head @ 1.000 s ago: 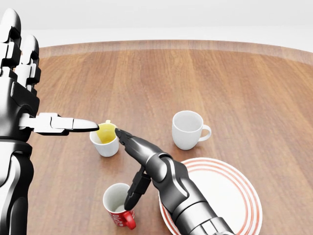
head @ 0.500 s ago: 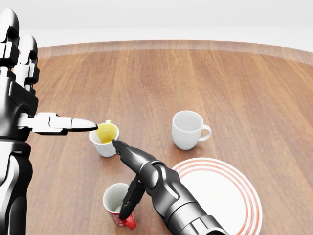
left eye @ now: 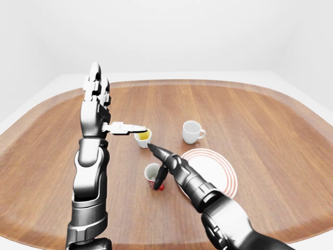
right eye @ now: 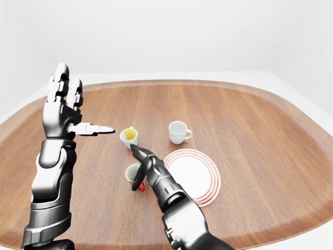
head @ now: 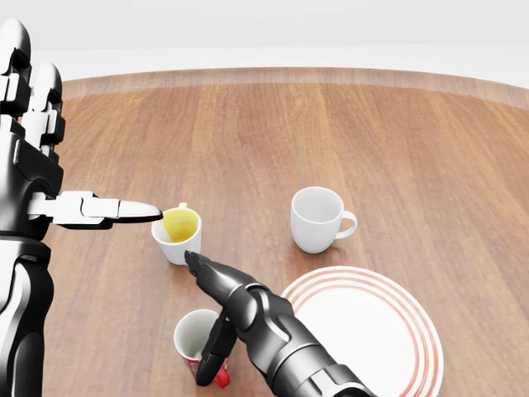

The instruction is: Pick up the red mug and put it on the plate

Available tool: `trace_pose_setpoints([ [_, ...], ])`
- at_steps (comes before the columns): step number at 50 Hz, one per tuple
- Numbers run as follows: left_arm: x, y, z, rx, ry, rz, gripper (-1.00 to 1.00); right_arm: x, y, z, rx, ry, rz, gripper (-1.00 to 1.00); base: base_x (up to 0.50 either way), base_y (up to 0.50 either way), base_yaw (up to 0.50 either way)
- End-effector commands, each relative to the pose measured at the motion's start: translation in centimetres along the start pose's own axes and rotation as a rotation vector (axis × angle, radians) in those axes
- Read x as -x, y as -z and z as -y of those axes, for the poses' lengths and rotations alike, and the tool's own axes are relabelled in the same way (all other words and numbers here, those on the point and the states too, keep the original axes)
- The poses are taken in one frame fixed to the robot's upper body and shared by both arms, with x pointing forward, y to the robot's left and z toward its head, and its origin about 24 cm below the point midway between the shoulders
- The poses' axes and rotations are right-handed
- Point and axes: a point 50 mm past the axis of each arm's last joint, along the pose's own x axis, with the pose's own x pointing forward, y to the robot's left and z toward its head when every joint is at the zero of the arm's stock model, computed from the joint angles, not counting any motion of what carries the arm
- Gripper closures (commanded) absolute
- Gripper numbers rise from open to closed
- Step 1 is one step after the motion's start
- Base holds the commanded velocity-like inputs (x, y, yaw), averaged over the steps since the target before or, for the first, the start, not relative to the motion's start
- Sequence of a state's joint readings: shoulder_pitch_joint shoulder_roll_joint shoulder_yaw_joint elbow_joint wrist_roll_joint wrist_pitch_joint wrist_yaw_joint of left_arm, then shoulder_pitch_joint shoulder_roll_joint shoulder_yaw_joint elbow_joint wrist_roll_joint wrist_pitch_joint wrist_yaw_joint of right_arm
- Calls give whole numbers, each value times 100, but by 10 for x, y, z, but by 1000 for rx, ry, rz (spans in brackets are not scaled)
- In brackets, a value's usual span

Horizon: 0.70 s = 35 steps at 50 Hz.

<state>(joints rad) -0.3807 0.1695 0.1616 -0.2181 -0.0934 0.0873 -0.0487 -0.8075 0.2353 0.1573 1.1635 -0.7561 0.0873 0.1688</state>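
The red mug (head: 195, 341), white inside, stands upright near the bottom of the head view, its handle toward the bottom right. The white plate with red rings (head: 388, 331) lies to its right. My right hand (head: 197, 318) is open over the mug. Its fingers (head: 216, 281) stretch up-left above the rim. Its thumb (head: 212, 354) hangs down at the mug's right side by the handle, and I cannot tell if it touches. My left hand (head: 62, 157) is open and raised at the left, its thumb pointing right.
A white mug with a yellow inside (head: 178, 235) stands just above the red mug, by my left thumb tip. A plain white mug (head: 316, 217) stands above the plate. The round wooden table (left eye: 260, 114) extends wide around them.
My right hand has slid down and left in the head view, and its thumb has dropped lower along the red mug's right side. The left arm and the mugs have not moved.
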Motion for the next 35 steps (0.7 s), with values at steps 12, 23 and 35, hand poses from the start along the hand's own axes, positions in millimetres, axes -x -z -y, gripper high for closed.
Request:
trace_pose_setpoints([
  [12, 2, -1, -2, 1, -3, 2, -100, -2, 5, -12, 10, -31, -40, -100, 0, 0, 0],
  [23, 1, -1, -2, 1, -4, 4, -100, -2, 11, -17, 12, -44, -61, -100, 0, 0, 0],
  [35, 1, -3, -2, 2, -4, 10, -100, -2, 11, -21, 16, -55, -66, -100, 0, 0, 0],
])
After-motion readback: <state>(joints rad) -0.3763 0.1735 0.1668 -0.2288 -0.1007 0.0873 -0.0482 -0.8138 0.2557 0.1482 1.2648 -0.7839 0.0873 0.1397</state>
